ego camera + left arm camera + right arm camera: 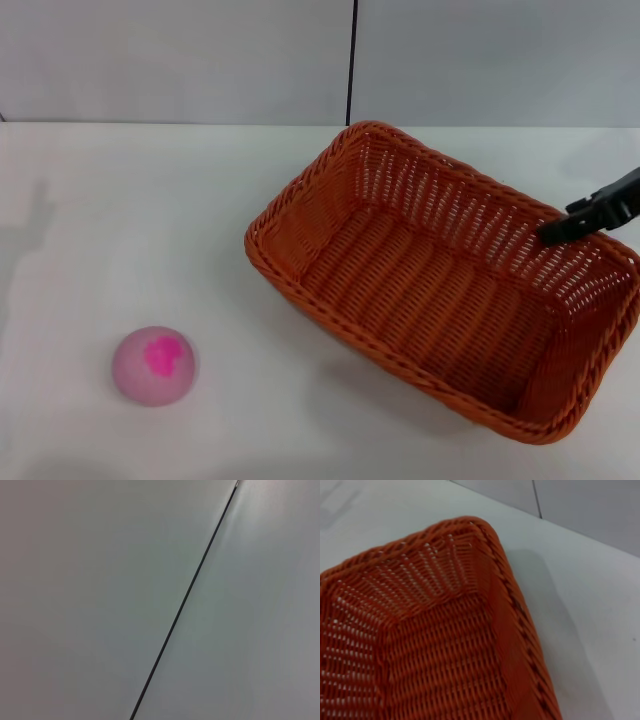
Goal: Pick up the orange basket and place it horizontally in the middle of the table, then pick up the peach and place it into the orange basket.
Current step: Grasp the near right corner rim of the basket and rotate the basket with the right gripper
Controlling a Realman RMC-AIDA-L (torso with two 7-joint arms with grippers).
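The orange basket [440,290] rests on the white table [150,220] at the right, turned diagonally, with nothing in it. My right gripper [562,230] reaches in from the right edge and hovers at the basket's far long rim, near its right end. The right wrist view looks down into the basket [435,645] at one rounded corner, with the table [590,595] beyond the rim. The peach [154,365], pale pink with a magenta blotch on top, lies alone at the front left of the table, far from the basket. My left gripper is out of view.
A grey wall with a dark vertical seam [352,60] stands behind the table; the left wrist view shows only that wall and seam [185,600]. Bare tabletop lies between the peach and the basket.
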